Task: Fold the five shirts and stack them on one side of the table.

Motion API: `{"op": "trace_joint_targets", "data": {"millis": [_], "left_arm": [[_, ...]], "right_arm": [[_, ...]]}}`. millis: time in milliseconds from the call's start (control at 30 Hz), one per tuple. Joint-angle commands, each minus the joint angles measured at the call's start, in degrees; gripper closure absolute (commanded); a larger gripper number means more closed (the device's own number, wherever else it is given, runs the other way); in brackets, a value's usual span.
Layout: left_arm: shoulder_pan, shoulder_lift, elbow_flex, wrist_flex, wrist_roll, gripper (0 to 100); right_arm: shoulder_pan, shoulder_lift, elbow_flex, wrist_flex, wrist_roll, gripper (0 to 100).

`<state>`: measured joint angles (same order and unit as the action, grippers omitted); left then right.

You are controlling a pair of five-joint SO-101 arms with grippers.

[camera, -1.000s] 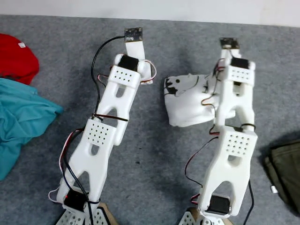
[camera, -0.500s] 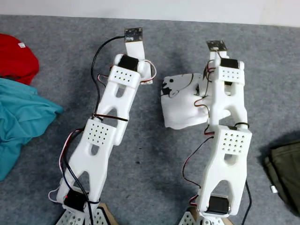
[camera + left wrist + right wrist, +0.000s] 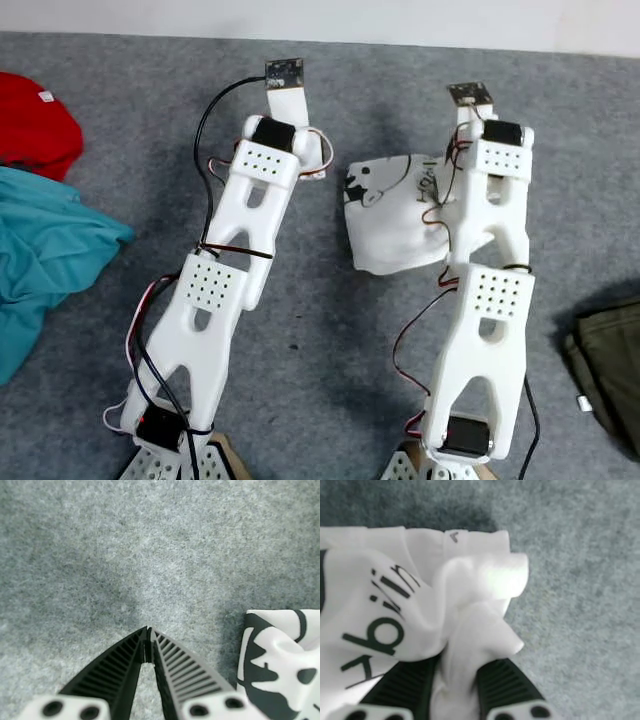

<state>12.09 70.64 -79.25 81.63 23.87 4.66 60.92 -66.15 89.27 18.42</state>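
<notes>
In the right pincer (image 3: 455,682), white shirt (image 3: 395,590); overhead, red shirt (image 3: 35,120), teal shirt (image 3: 45,250)

Surface: grey felt-like covering (image 3: 330,330), mottled and finely napped, spread across the table in the high view and both wrist views. Far edge: plain pale band (image 3: 400,20), flat and unmarked, running the full width beyond the grey. Lighting: even and diffuse, with soft-edged shadows on the covering.

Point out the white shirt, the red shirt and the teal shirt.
white shirt (image 3: 388,232), high view, its bunched middle.
red shirt (image 3: 32,125), high view, its middle.
teal shirt (image 3: 45,250), high view, its middle.
</notes>
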Motion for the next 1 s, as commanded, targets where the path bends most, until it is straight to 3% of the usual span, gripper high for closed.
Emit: {"op": "trace_joint_targets", "data": {"millis": [0,267,967], "left_arm": [[-0.6,-0.7,-1.3,-0.8,0.2,99],[-0.6,-0.7,-1.3,-0.8,0.2,99],[-0.4,-0.7,-1.3,-0.8,0.2,99]], "right_arm": [[2.9,-3.9,-14.2,6.0,0.5,99.2],[10.4,-7.1,-33.3,11.6,0.5,99.2],[34.2,-14.4,-33.5,11.9,-3.3,99.2]]}}
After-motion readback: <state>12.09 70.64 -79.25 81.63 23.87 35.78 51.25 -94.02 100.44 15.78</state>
